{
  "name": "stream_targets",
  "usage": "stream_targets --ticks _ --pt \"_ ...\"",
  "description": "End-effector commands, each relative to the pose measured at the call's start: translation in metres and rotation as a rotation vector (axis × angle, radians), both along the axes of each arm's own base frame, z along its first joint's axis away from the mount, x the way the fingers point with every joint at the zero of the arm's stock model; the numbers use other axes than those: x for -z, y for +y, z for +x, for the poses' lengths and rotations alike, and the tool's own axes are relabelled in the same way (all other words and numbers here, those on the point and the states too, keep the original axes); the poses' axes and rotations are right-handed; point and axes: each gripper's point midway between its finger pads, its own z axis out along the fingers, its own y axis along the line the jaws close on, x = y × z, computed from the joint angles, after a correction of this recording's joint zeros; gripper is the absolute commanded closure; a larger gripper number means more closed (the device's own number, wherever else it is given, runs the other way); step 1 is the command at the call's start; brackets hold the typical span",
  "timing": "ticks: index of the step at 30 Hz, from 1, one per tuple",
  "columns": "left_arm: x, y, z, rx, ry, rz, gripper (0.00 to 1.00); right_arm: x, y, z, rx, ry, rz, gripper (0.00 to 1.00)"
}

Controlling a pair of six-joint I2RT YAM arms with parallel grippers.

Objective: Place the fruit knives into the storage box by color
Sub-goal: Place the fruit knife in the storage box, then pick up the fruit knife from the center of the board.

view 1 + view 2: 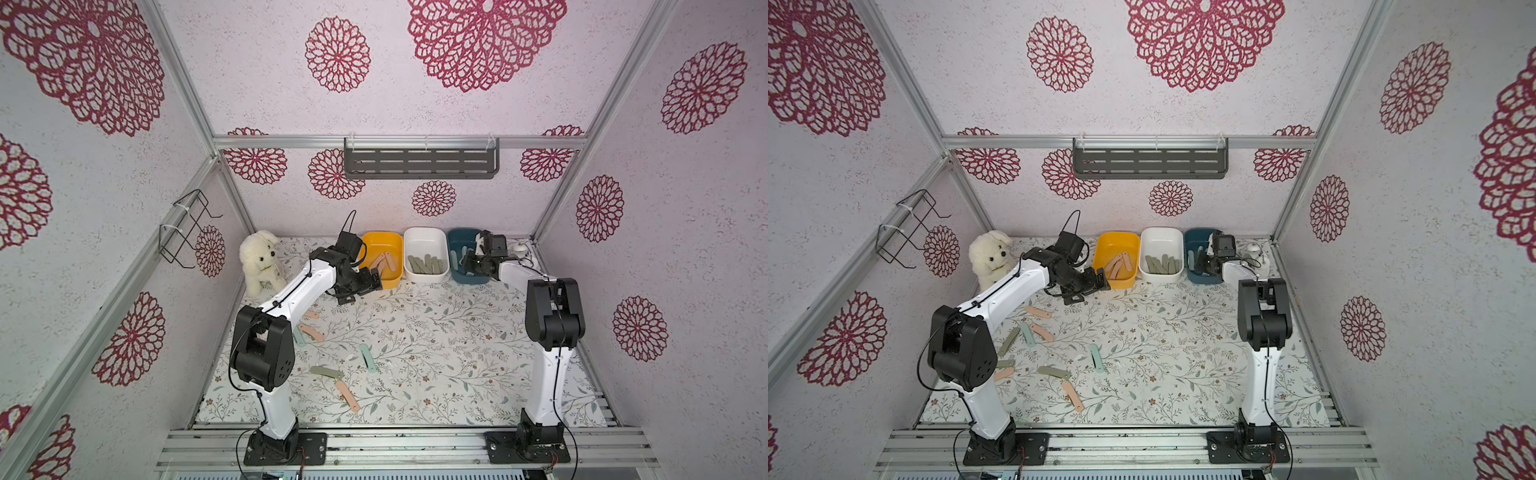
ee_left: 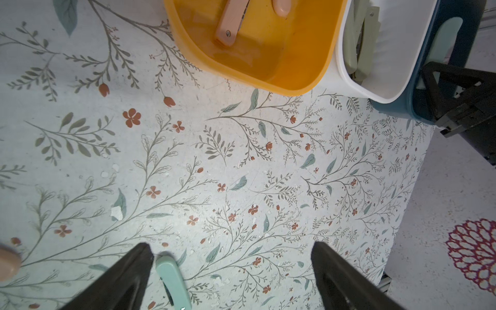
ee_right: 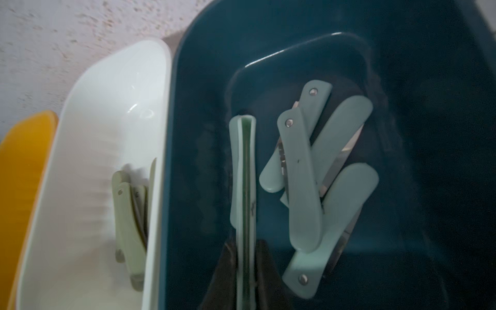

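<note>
The storage box is three tubs along the back: yellow (image 1: 380, 241) with pink knives, white (image 1: 424, 237) with olive ones, teal-blue (image 1: 457, 239). My right gripper (image 3: 244, 247) hangs over the teal-blue tub (image 3: 204, 80), shut on a mint fruit knife (image 3: 243, 188) held edge-on above several mint knives (image 3: 303, 174). My left gripper (image 2: 232, 245) is open just in front of the yellow tub (image 2: 295, 80), nothing between its fingers; a mint knife (image 2: 171, 279) lies on the mat beside one finger. Loose knives lie on the mat: pink (image 1: 347, 395), olive (image 1: 326, 372), mint (image 1: 368, 358), pink (image 1: 311, 332).
A white plush dog (image 1: 259, 262) sits at the back left corner. A grey slotted shelf (image 1: 419, 162) hangs on the back wall, and a black wire rack (image 1: 187, 228) on the left wall. More knives (image 1: 1007, 340) lie near the left arm's base.
</note>
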Motion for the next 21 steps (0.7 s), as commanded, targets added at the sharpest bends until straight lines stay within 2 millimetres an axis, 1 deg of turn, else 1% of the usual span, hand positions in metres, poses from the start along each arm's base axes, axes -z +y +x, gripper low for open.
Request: stream_targets --ticks 1,2,5,6,9,12,16,18,20,21 --pt "0.022 0.009 -0.009 -0.016 0.068 0.044 0.03 -0.025 0.0 0.013 -0.027 -0.04 -0.053 0.93" --pt "0.026 0.011 -0.011 -0.021 0.077 0.05 0.03 -0.025 0.001 0.015 -0.029 -0.04 -0.056 0.89" --pt "0.032 0.012 -0.014 -0.03 0.09 0.054 0.03 -0.028 0.0 0.018 -0.032 -0.039 -0.069 0.7" --pt "0.032 0.012 -0.014 -0.034 0.092 0.051 0.03 -0.03 -0.001 0.018 -0.033 -0.037 -0.075 0.66" --pt "0.028 0.014 -0.014 -0.045 0.082 0.055 0.03 -0.045 -0.002 0.016 -0.032 -0.049 -0.086 0.57" --pt "0.025 0.018 -0.016 -0.061 0.074 0.066 0.03 -0.062 0.002 0.007 -0.046 -0.066 -0.101 0.51" --pt "0.027 0.02 -0.025 -0.082 0.083 0.062 0.03 -0.085 0.011 -0.018 -0.065 -0.09 -0.124 0.49" --pt "0.026 0.024 -0.035 -0.097 0.082 0.079 0.03 -0.097 0.018 -0.038 -0.072 -0.098 -0.149 0.48" --pt "0.026 0.027 -0.046 -0.117 0.08 0.093 0.03 -0.101 0.027 -0.06 -0.083 -0.099 -0.168 0.48" --pt "0.026 0.026 -0.052 -0.127 0.076 0.089 0.03 -0.099 0.034 -0.074 -0.097 -0.092 -0.18 0.47"
